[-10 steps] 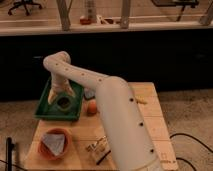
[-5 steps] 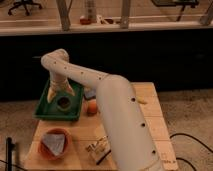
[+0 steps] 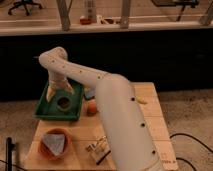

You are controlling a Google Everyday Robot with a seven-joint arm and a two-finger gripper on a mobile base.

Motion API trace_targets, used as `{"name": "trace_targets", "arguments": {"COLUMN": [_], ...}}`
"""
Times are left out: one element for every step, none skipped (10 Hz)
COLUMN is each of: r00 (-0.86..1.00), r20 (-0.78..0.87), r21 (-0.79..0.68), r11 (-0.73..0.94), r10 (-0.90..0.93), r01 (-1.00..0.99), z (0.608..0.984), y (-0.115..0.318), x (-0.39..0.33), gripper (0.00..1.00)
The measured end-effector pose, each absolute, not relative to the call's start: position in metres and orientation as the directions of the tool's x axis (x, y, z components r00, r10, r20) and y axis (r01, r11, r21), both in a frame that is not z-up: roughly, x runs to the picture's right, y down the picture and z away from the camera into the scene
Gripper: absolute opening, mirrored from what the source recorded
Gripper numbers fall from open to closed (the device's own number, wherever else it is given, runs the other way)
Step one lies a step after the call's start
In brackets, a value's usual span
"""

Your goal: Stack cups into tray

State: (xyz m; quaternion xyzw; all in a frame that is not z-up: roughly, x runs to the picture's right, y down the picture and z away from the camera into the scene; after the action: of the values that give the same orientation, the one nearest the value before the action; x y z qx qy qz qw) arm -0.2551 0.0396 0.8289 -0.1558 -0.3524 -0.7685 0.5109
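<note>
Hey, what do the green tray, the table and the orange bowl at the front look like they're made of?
Green tray: probably plastic, with an even colour and a smooth moulded rim.
Table: looks like wood, a pale tan top that seems slatted.
Orange bowl: plastic or glazed ceramic; its plain, even colour leaves it open.
The gripper hangs over the cup in the tray.

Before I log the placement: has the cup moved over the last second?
No. Judged against the green tray, the cup stays at the same spot near the tray's middle. The gripper is just above it in the view.
</note>
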Motion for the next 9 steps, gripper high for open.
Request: {"name": "trace_targets", "arguments": {"r00": [-0.430,-0.431,-0.431,-0.430,-0.431,-0.433,-0.433,-0.432,-0.432], "r20": [0.597,0.592,0.589,0.583,0.576,0.561,0.548,0.531,0.526], "r21": [0.380,0.377,0.374,0.374,0.376,0.382,0.386,0.393,0.396], "r11": [-0.234,-0.238,-0.242,-0.242,-0.243,-0.243,-0.242,-0.240,-0.239], "r10": [-0.678,-0.681,-0.684,-0.689,-0.694,-0.706,-0.716,-0.729,-0.733], "r01": [0.895,0.895,0.895,0.895,0.894,0.892,0.890,0.888,0.887], "z": [0.827,0.824,0.823,0.821,0.819,0.815,0.814,0.811,0.810], "y": [0.038,0.036,0.035,0.033,0.032,0.029,0.026,0.024,0.023], "x": [-0.255,-0.255,-0.254,-0.254,-0.253,-0.251,-0.248,-0.244,-0.242], "gripper": [0.80,0.80,0.80,0.80,0.80,0.80,0.80,0.80,0.80]}}
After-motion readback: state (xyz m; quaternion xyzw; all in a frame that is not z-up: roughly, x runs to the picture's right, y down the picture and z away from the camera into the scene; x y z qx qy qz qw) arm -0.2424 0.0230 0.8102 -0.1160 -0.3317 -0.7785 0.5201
